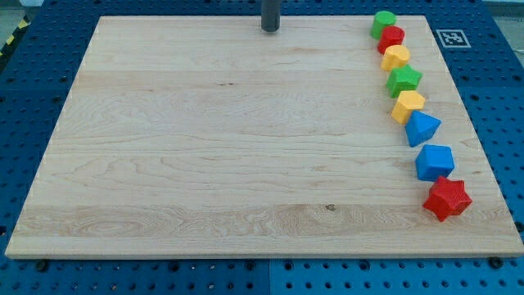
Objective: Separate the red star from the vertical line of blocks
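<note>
My tip (270, 29) was seen at the view's top, a little right of the board's middle, resting on or just above the wooden board (205, 164) near its far edge. Only the short lower end of the dark rod was in the picture; its upper part was cut off by the top of the view. No fingers or jaws were carried by the rod, so nothing was held; no block was touched by the tip, and it stood well apart from all of them.

A line of eight blocks was laid down the view's right side, bending slightly outward toward the bottom. At its head a green cylinder (383, 21) was found, partly covered by a red block (391, 38) whose shape could not be made out clearly. These were followed by a yellow block (396, 57), a green star (404, 80), a second yellow block (408, 106), a blue block of wedge-like form (422, 128) and a blue cube-like block (434, 162). Most neighbours were touching or overlapped in the view.

The red star (447, 198) was placed at the foot of the line, in the view's bottom right corner, just against the blue cube-like block and close to the board's right edge.

A blue perforated table (508, 98) surrounded the board, and a printed marker tag (451, 38) lay at the top right.
</note>
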`<control>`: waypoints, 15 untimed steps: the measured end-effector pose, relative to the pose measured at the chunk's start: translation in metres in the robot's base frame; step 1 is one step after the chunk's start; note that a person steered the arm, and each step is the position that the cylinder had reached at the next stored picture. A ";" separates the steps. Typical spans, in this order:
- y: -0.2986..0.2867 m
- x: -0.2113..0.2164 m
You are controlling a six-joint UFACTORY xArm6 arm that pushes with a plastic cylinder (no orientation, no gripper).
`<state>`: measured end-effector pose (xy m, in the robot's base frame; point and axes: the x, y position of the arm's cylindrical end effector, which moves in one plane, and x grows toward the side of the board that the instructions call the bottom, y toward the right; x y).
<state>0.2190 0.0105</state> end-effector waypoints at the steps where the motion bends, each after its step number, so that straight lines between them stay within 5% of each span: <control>1: 0.000 0.000; 2: -0.007 0.037; 5: -0.011 0.335; 6: 0.002 0.398; 11: 0.109 0.399; 14: 0.266 0.398; 15: 0.266 0.398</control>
<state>0.6175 0.2765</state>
